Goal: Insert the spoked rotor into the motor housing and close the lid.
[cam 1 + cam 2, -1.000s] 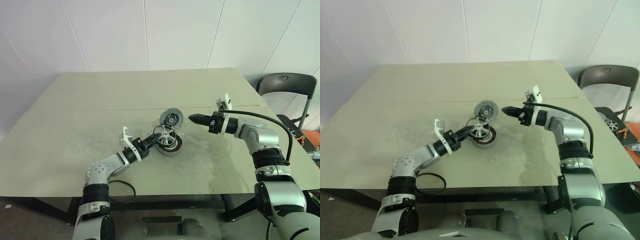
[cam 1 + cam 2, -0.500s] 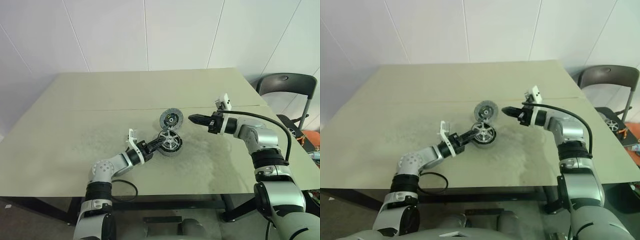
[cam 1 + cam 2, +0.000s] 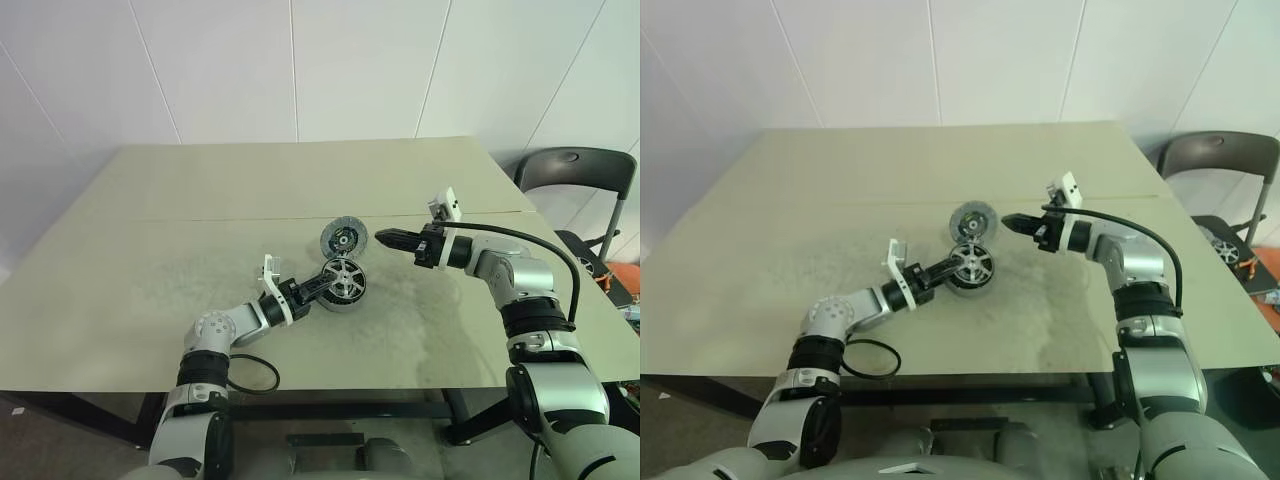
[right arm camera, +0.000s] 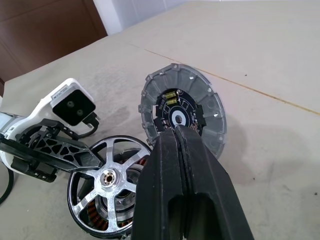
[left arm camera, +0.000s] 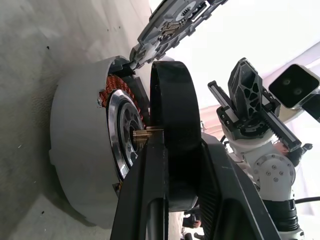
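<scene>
My left gripper (image 3: pixel 322 288) grips the spoked rotor (image 3: pixel 342 281) by its rim, seating it atop the motor housing (image 5: pixel 80 150); right gripper (image 3: pixel 385 239) clenched empty; lid (image 3: pixel 342 238) unfitted, propped behind the housing.

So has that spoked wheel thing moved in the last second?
Yes. The spoked rotor, held in the left gripper, has tipped down from its raised tilt onto the motor housing, which stays beside the lid.

Lid (image 3: pixel 343 239) close behind housing (image 3: pixel 347 296)
</scene>
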You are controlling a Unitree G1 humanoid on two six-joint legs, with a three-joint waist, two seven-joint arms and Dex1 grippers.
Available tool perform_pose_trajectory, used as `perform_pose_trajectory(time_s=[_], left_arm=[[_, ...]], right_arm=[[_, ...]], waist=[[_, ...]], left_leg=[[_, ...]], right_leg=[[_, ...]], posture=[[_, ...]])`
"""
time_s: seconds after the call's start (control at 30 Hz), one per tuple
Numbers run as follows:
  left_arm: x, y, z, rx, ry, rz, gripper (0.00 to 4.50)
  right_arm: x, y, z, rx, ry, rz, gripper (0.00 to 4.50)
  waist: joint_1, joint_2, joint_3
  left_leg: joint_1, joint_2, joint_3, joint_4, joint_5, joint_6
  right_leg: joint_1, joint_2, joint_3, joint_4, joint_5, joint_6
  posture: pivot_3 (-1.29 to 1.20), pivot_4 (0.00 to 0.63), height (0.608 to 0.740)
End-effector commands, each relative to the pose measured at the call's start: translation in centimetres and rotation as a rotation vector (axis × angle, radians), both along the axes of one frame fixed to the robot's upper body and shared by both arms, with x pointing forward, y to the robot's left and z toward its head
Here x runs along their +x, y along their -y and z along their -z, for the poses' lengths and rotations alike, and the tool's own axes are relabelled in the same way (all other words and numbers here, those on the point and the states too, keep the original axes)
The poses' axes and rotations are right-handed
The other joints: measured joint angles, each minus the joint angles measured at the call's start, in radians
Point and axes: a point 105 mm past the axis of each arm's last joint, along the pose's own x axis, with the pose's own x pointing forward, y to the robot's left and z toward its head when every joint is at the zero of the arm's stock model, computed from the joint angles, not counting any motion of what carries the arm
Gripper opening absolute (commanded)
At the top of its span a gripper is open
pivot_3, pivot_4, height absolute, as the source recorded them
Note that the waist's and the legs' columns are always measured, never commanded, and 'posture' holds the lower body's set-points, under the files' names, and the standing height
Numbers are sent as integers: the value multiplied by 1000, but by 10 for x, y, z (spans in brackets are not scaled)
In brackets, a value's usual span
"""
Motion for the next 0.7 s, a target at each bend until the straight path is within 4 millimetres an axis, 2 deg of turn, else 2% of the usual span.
perform_pose_trajectory(time_s=[0.03, 0.1, 0.2, 0.37, 0.43, 0.47, 0.57, 0.7], left_arm=[[1, -4, 8, 54, -9, -5, 444], [1, -6, 10, 98, 2, -5, 1170], [0, -9, 11, 173, 31, 4, 2019], [3, -18, -1, 329, 141, -2, 3649], [0, -19, -12, 366, 200, 9, 4289], [-2, -19, -16, 373, 219, 13, 4493], [-4, -21, -22, 452, 275, 16, 4493], [-4, -30, -25, 641, 383, 6, 4493]], right_arm=[[3, -3, -12, 8, 49, -5, 0], [4, -3, -12, 6, 50, -4, 0], [4, -5, -12, 6, 50, -5, 0], [5, -5, -12, 8, 52, -3, 0], [5, -6, -11, 8, 52, -2, 0], [5, -6, -11, 9, 51, -2, 0], [5, -7, -11, 9, 53, -4, 0], [-1, -13, -14, 31, 48, -52, 0]], waist=[[-1, 0, 0], [-1, 0, 0], [0, 1, -1], [-1, 1, -1], [-3, 1, -1], [-6, 1, -1], [-10, 1, -1], [-8, 1, 0]], left_leg=[[0, 0, 0, 0, 0, 0], [1, 0, 0, 1, 0, 0], [3, 0, 0, 1, 0, 0], [4, 0, 0, 2, 0, 0], [4, 0, 0, 1, 0, 0], [4, 0, 0, 1, 0, 0], [3, 2, 0, 0, 0, 0], [1, 3, 0, -1, 0, -1]], right_leg=[[1, 0, 0, 0, 0, 0], [1, 0, 0, 0, 0, 0], [3, 0, 0, 0, 1, 1], [5, 0, 0, 0, 1, 0], [4, 0, 0, 0, 1, 1], [4, 0, 0, 0, 1, 0], [2, 1, 1, 0, 2, 0], [-1, 2, 1, 0, 2, -1]], posture=[[0, 0, 740], [0, 0, 740], [0, 0, 740], [0, 0, 740], [0, 0, 740], [0, 0, 740], [0, 0, 740], [0, 0, 740]])
